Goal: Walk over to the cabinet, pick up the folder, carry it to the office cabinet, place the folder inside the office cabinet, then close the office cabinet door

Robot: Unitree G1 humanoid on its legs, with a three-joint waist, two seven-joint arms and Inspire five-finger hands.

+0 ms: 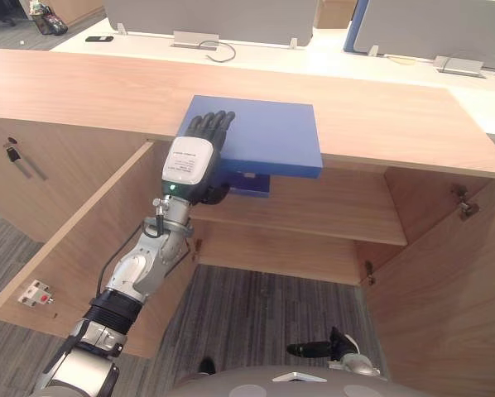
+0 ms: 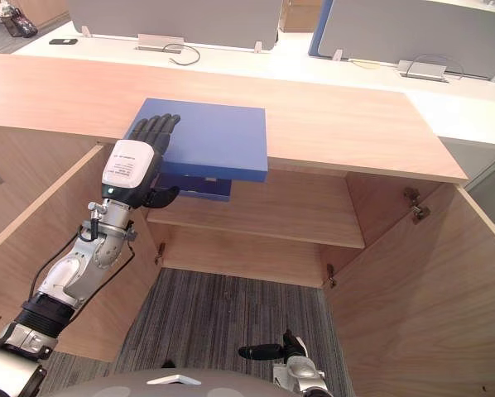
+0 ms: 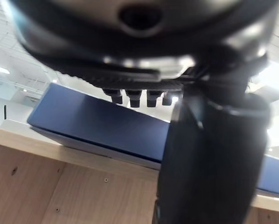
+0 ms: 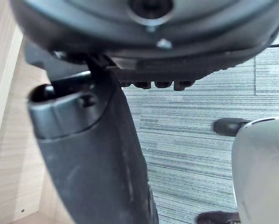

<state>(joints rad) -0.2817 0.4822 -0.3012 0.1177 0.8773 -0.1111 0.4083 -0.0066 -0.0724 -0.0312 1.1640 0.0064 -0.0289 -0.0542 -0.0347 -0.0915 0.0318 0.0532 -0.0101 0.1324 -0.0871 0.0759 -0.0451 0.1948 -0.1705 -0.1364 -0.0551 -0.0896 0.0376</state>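
A blue folder (image 1: 268, 136) lies flat on the wooden cabinet top (image 1: 396, 124), with its near edge jutting out over the open cabinet. My left hand (image 1: 199, 153) is open at the folder's near left corner, fingers laid on its top face and thumb tucked under the overhang. In the left wrist view the folder (image 3: 97, 123) runs between the fingers (image 3: 139, 97) and the thumb. My right hand (image 1: 314, 349) hangs low over the carpet with relaxed fingers and holds nothing.
Both cabinet doors stand open, the left door (image 1: 90, 240) beside my left arm and the right door (image 1: 446, 289) opposite. A bare shelf (image 1: 314, 215) spans the inside. White desks (image 1: 355, 58) with grey partitions stand behind. A key (image 1: 14, 155) sticks in the neighbouring door.
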